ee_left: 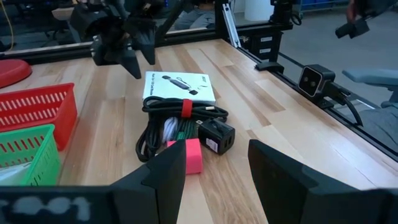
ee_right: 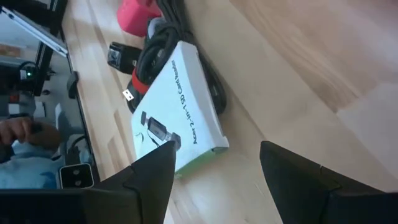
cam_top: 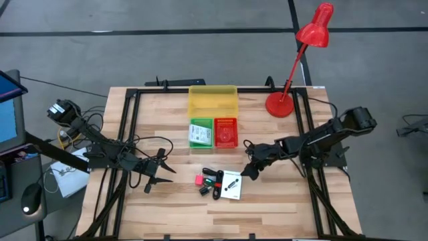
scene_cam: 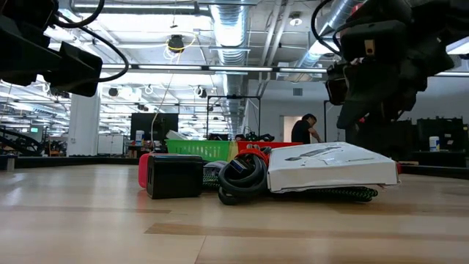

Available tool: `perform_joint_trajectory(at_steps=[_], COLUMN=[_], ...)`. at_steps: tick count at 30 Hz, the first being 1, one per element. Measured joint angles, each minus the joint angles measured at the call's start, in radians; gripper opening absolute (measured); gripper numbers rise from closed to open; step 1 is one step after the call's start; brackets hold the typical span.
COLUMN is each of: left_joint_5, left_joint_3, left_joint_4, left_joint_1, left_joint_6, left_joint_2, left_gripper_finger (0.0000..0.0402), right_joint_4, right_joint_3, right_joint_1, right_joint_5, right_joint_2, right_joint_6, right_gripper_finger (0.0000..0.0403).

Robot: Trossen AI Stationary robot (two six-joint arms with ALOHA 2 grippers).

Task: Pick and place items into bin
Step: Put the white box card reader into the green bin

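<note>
Several small items are seen clustered on the wooden tabletop [cam_top: 281,207] just below the centre of the high view: a white printed box [cam_top: 231,185], a coiled black cable [ee_left: 163,121] bound with a red strap, a black adapter block [ee_left: 217,135] and a pink piece [cam_top: 199,180]. Above the cluster, near the frame's upper middle, a yellow bin [cam_top: 212,99] is placed, with a green basket [cam_top: 200,133] and a red basket [cam_top: 226,132] set side by side just below it. A red desk lamp [cam_top: 297,53] is stood at the upper right.

The right gripper [cam_top: 250,169] is held just right of the white box, above it and not touching; its fingers [ee_right: 298,177] are spread wide and empty. The left gripper [cam_top: 160,175] is positioned to the left of the cluster, apart from it, its fingers [ee_left: 283,177] also parted and holding nothing. A person is visible far behind the tabletop in the low view.
</note>
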Motion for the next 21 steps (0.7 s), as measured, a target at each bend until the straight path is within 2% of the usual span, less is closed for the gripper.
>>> perform_joint_trajectory(at_steps=[10,21], left_joint_5=[-0.016,-0.018], left_joint_3=[0.0,0.0], left_joint_4=[-0.001,-0.001], left_joint_1=[0.0,0.0], left_joint_6=[-0.006,-0.006], left_joint_2=[0.0,0.0], left_gripper_finger=[0.0167,0.0167], right_joint_4=[0.071,0.121], right_joint_3=[0.0,0.0], right_joint_1=[0.0,0.0], right_joint_5=[-0.037,-0.038], right_joint_2=[0.065,0.066], right_joint_6=[0.003,0.003], right_gripper_finger=[0.023,0.023])
